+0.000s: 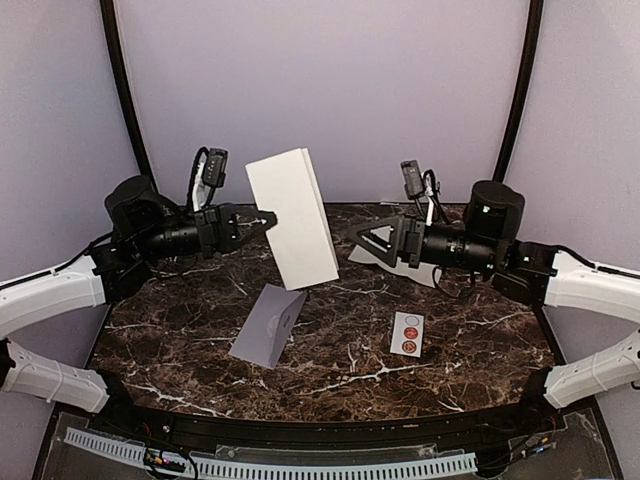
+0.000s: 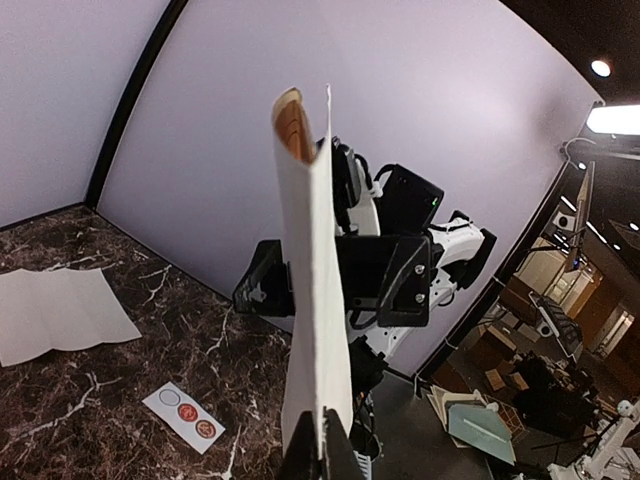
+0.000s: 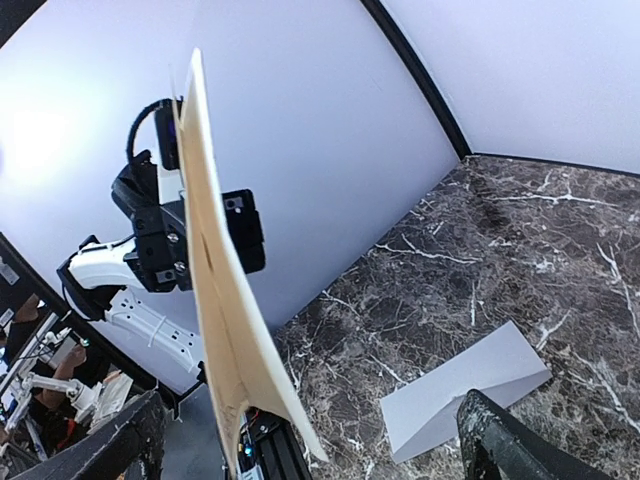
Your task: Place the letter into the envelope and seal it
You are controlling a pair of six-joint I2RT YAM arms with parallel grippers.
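My left gripper (image 1: 265, 220) is shut on the left edge of the folded white letter (image 1: 293, 216) and holds it upright above the table; the pinch shows in the left wrist view (image 2: 322, 440), with the letter (image 2: 313, 270) seen edge-on. My right gripper (image 1: 362, 246) is open and empty, just right of the letter. In the right wrist view the letter (image 3: 215, 300) hangs before the spread jaws (image 3: 320, 450). The grey-lavender envelope (image 1: 266, 326) lies flat on the table below, flap lifted; it also shows in the right wrist view (image 2: 60, 315) (image 3: 470, 385).
A small white sticker strip (image 1: 407, 333) with two red round seals and one empty circle lies right of the envelope; it also shows in the left wrist view (image 2: 185, 415). The dark marble table (image 1: 180, 340) ends at a lavender back wall.
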